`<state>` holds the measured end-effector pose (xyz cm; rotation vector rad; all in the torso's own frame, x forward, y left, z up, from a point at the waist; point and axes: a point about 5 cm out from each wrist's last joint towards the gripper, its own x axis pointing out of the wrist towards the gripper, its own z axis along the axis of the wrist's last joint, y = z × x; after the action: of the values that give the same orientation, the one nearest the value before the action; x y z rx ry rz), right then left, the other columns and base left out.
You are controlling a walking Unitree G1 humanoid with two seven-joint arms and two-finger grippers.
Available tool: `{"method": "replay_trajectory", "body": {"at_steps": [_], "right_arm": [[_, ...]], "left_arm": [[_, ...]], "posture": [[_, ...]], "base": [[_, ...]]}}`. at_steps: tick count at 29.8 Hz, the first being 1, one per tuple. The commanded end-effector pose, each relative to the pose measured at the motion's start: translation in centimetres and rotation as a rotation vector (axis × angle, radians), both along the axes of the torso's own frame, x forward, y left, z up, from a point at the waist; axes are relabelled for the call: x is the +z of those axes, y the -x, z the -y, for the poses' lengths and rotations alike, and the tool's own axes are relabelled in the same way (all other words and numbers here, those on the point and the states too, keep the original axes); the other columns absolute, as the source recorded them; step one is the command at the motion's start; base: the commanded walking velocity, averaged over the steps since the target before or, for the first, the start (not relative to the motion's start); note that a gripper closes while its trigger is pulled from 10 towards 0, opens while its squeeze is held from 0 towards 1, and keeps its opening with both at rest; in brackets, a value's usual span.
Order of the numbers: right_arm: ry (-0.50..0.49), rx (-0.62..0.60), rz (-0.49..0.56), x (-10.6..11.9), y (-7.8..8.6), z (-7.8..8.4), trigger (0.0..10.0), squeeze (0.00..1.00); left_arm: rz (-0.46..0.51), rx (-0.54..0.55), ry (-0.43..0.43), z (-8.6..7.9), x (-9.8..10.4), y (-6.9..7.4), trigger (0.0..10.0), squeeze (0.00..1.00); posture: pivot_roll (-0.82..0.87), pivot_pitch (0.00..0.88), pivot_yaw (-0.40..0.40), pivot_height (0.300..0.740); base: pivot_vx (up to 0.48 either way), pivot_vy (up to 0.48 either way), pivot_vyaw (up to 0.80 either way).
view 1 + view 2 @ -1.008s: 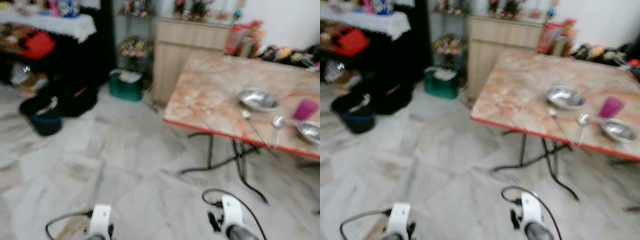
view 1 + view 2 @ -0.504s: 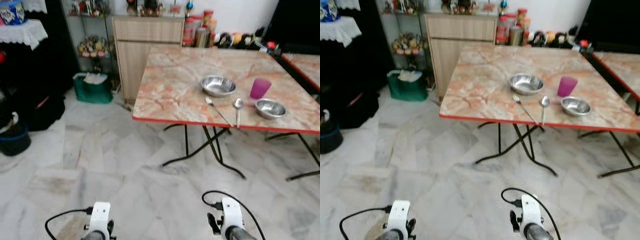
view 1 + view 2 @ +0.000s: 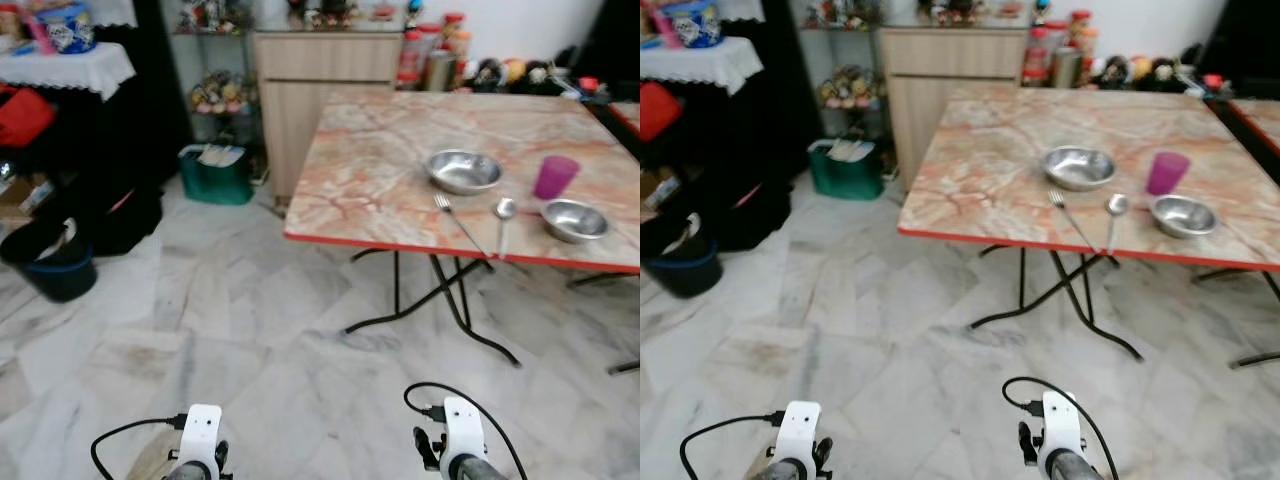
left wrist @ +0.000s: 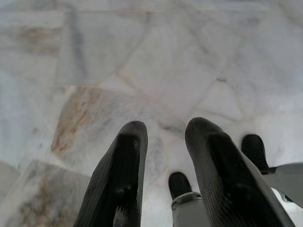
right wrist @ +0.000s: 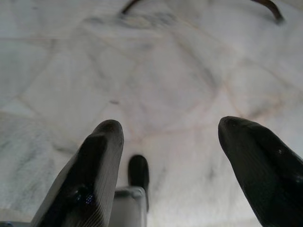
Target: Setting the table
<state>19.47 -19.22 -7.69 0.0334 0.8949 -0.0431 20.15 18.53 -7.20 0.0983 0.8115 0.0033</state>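
While I stand off on the floor, the worktop [image 3: 380,170] ahead-right already carries two bowls [image 3: 464,171], a cup [image 3: 555,177], fork [image 3: 458,222] and spoon [image 3: 503,215]. My left gripper [image 4: 163,156] is nearly closed and empty, my right gripper [image 5: 168,142] spread and empty, so any tidying of the setting looks still to do.

The left claw [image 4: 163,137] is seen pointing down at a pale marble floor [image 4: 156,61] veined with grey and stained with a brownish patch. Its two black fingers [image 4: 120,179] are held a narrow gap apart, with nothing between them. Beneath them, two dark robot feet [image 4: 180,183] are seen on the tiles.
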Motion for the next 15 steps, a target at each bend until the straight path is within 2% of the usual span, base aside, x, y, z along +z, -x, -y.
{"method": "replay_trajectory", "body": {"at_steps": [1,11,15], "right_arm": [[0.002,-0.008,-0.002,0.0,0.0,0.2,10.0,0.00],[0.009,0.006,0.028,0.6,-1.0,0.2,10.0,0.00],[0.011,0.024,0.035,0.7,-1.2,0.0,10.0,0.00]], "left_arm": [[-0.015,0.002,-0.009,0.0,-0.2,0.2,10.0,0.00],[0.001,0.020,-0.002,-0.1,0.0,0.0,10.0,0.00],[-0.006,0.031,0.004,-0.2,0.0,-0.1,10.0,0.00]], "posture": [[-0.01,0.000,0.000,0.740],[0.00,0.000,-0.008,0.740],[0.00,0.000,-0.007,0.740]], "base": [[0.000,0.000,-0.71],[0.000,0.000,-0.69],[0.000,0.000,0.00]]}}
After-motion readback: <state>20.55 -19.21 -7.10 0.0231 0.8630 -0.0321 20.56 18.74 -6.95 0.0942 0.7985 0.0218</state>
